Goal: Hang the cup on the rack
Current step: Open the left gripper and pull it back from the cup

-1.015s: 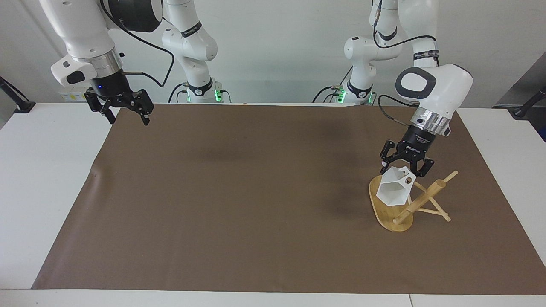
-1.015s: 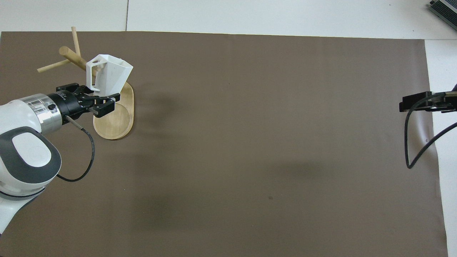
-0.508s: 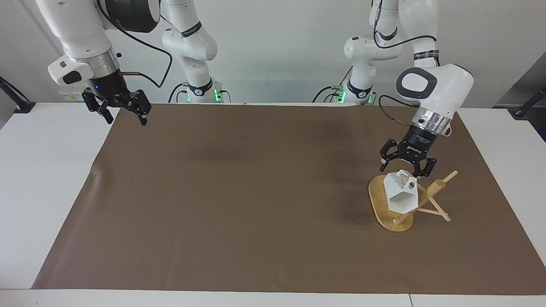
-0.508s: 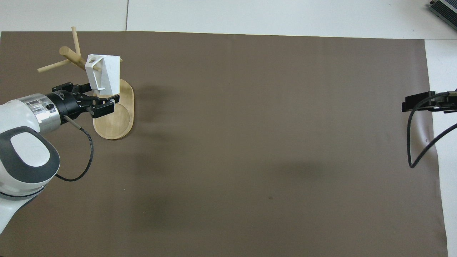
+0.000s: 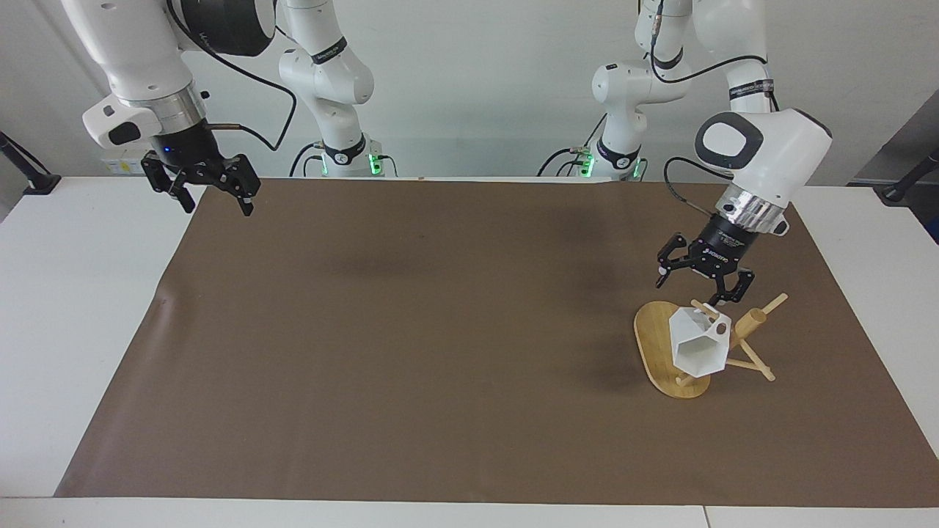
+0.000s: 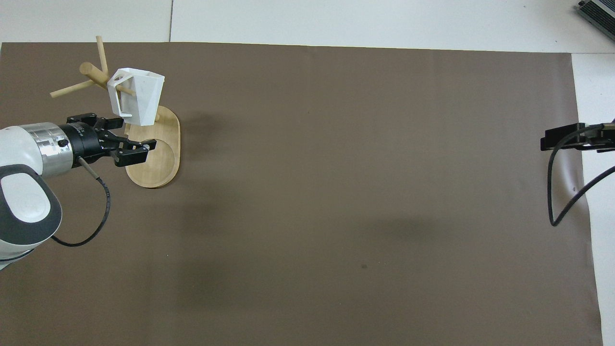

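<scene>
White and faceted, the cup (image 5: 700,342) hangs by its handle on a thin peg of the bamboo rack (image 5: 664,350), over the oval base at the left arm's end of the brown mat (image 5: 411,330). Just above, the left gripper (image 5: 702,281) hovers spread, holding nothing. The right gripper (image 5: 213,192) waits, fingers apart, over the mat's side edge.

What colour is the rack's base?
Light bamboo tan, the rack base, clearest in the overhead view.

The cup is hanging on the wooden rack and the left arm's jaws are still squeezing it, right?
Not quite. The cup does hang on the rack, but the facing view shows the left gripper open above it, holding nothing.
</scene>
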`<state>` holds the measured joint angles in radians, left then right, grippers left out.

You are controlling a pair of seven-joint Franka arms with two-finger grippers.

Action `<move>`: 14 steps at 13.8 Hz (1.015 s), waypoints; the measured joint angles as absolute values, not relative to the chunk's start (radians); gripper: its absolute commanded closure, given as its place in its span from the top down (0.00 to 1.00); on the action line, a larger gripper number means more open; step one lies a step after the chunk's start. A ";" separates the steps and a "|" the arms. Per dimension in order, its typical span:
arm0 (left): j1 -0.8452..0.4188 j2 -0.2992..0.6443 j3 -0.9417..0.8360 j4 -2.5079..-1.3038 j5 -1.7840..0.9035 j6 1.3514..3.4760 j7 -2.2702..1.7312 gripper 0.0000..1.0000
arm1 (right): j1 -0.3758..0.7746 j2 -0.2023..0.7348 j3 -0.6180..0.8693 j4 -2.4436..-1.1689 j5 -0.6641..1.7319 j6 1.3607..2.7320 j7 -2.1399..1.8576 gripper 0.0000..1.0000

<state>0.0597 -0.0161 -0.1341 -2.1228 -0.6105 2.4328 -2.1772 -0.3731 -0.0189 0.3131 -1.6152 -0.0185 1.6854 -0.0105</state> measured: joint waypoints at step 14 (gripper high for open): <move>0.094 -0.114 -0.130 -1.849 -0.214 1.934 -1.816 1.00 | -0.373 -0.019 0.313 -1.615 -0.019 1.685 -0.011 1.00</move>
